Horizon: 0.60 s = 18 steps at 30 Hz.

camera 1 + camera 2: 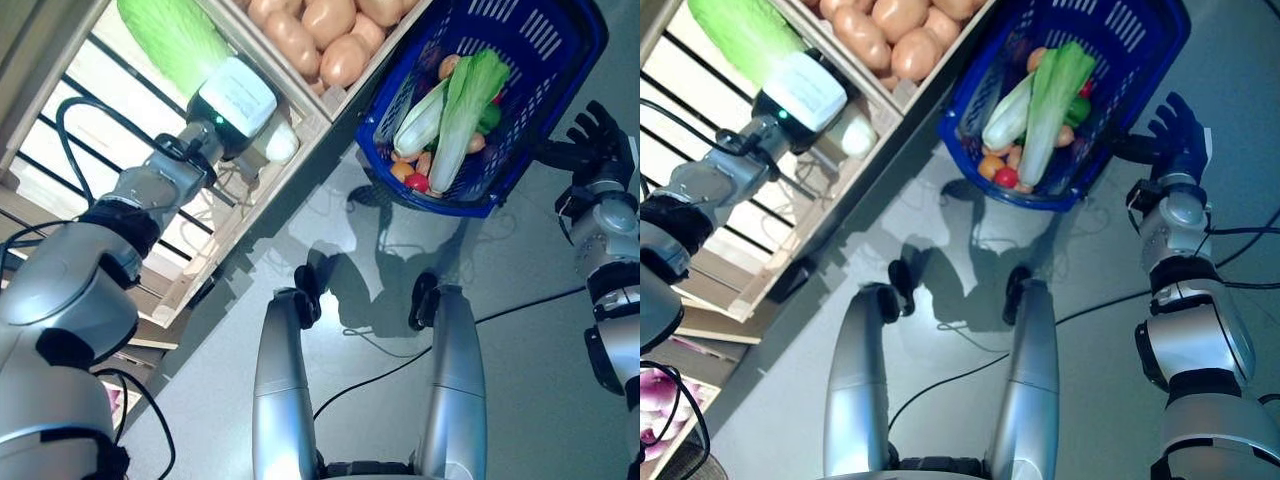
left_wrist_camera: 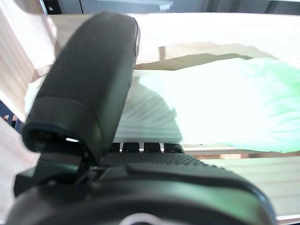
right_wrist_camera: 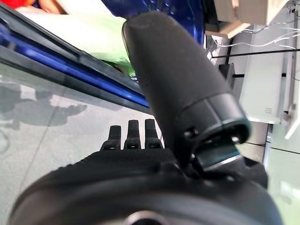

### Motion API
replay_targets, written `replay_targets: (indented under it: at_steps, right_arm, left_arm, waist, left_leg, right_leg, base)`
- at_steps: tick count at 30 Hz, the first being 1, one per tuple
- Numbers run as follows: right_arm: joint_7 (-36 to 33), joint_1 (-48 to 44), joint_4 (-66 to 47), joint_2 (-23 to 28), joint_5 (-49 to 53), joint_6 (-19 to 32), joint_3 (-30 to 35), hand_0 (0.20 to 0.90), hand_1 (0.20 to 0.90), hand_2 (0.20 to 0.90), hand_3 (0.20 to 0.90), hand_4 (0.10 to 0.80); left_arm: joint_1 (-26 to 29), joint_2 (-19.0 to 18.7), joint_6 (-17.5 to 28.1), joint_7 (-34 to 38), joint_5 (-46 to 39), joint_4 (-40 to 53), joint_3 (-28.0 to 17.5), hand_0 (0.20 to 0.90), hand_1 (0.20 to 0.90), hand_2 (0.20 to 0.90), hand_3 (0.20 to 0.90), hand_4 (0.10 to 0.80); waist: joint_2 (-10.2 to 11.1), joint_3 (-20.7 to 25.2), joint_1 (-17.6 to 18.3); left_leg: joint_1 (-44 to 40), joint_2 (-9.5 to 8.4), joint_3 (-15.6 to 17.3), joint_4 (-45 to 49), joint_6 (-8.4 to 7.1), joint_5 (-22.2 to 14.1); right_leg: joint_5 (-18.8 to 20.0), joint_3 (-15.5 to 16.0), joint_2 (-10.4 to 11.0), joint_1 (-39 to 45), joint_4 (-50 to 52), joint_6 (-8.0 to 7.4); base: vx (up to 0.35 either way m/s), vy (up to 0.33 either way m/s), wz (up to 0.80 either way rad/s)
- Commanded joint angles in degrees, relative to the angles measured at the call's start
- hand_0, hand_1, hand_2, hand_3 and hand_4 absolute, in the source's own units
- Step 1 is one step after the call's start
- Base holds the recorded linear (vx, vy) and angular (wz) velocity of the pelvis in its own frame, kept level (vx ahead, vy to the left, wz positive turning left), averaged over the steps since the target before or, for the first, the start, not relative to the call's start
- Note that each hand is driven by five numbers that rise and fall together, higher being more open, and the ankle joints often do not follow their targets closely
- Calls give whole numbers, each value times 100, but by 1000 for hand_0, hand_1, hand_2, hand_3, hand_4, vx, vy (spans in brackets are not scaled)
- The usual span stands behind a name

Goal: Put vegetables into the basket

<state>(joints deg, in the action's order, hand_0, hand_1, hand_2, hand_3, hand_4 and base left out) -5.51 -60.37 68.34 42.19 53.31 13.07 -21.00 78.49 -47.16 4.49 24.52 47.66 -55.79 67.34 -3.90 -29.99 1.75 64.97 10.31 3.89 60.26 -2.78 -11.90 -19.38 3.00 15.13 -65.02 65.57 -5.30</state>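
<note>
A long green-and-white cabbage [image 1: 175, 40] lies in a wooden crate [image 1: 300, 115] at the upper left. My left hand [image 2: 154, 178] is right at its white stalk end [image 2: 150, 117], thumb straight above it and fingers relaxed; from above the wrist camera hides the hand. My right hand [image 1: 600, 135] is at the right, open beside the blue basket [image 1: 590, 55], which stands on the floor. In the basket lie two more cabbages, a green pepper [image 1: 488, 118], and tomatoes [image 1: 417, 182].
Potatoes [image 1: 320, 30] fill the crate beside the cabbage's. The wooden rack [image 1: 250, 215] slopes down along the left, with purple onions [image 1: 665, 405] in a lower crate. Grey floor lies between the rack and the basket.
</note>
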Motion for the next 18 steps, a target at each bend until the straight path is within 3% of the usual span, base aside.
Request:
replay_targets:
  at_steps: [1, 3, 4, 5, 6, 10, 18]
  right_arm:
    - [-95, -455, -126, 368, 522, 629, 106, 900, 900, 900, 900, 800]
    - [-56, -430, -96, 387, 645, 608, 108, 900, 900, 900, 900, 800]
    - [-30, -449, -67, 369, 639, 618, 98, 900, 900, 900, 900, 800]
    - [-8, -459, -51, 365, 633, 620, 94, 900, 900, 900, 900, 800]
    - [23, -467, -34, 364, 635, 628, 92, 900, 900, 900, 900, 800]
    - [51, -517, -9, 383, 715, 642, 60, 900, 900, 900, 900, 800]
    - [276, -436, -3, 384, 741, 578, 148, 900, 900, 900, 900, 800]
  left_arm:
    - [375, -25, 236, -274, 266, -541, 263, 900, 900, 900, 900, 800]
    - [345, -30, 306, -528, 161, -486, 325, 900, 900, 900, 900, 800]
    - [333, -12, 339, -753, 94, -460, 353, 811, 811, 811, 811, 740]
    - [338, -11, 367, -850, 76, -453, 364, 444, 444, 444, 444, 496]
    - [345, -11, 401, -963, 46, -455, 376, 300, 300, 300, 300, 400]
    - [340, -81, 356, -1085, -199, -404, 398, 300, 300, 300, 300, 400]
    - [263, -206, 623, -525, -311, -306, 299, 300, 300, 300, 300, 400]
  waist:
    - [133, 20, 161]
    - [110, 20, 162]
    - [99, 20, 162]
    - [97, 20, 164]
    - [94, 20, 166]
    - [79, 20, 132]
    - [101, 20, 113]
  left_leg:
    - [-220, 83, -139, 118, -327, -689]
    - [-177, 59, -142, 124, -310, -683]
    - [-162, 59, -136, 131, -300, -680]
    - [-156, 63, -137, 137, -298, -681]
    - [-152, 67, -138, 140, -295, -679]
    - [-288, 64, -112, 28, -294, -642]
    - [-1039, 98, -10, -422, -333, -535]
  right_leg:
    - [830, -8, 208, 195, -733, -143]
    - [833, -20, 212, 153, -718, -141]
    - [830, -21, 216, 142, -706, -143]
    - [829, -23, 218, 136, -699, -144]
    - [831, -24, 219, 133, -696, -146]
    - [828, 25, 225, 273, -769, -135]
    - [789, 111, 98, 1029, -1109, -114]
  base:
    - [0, 0, 0]
    - [-26, 23, -4]
    - [-30, 18, -6]
    - [-28, 9, -3]
    - [0, 0, 0]
    - [0, 0, 0]
    - [0, 7, -2]
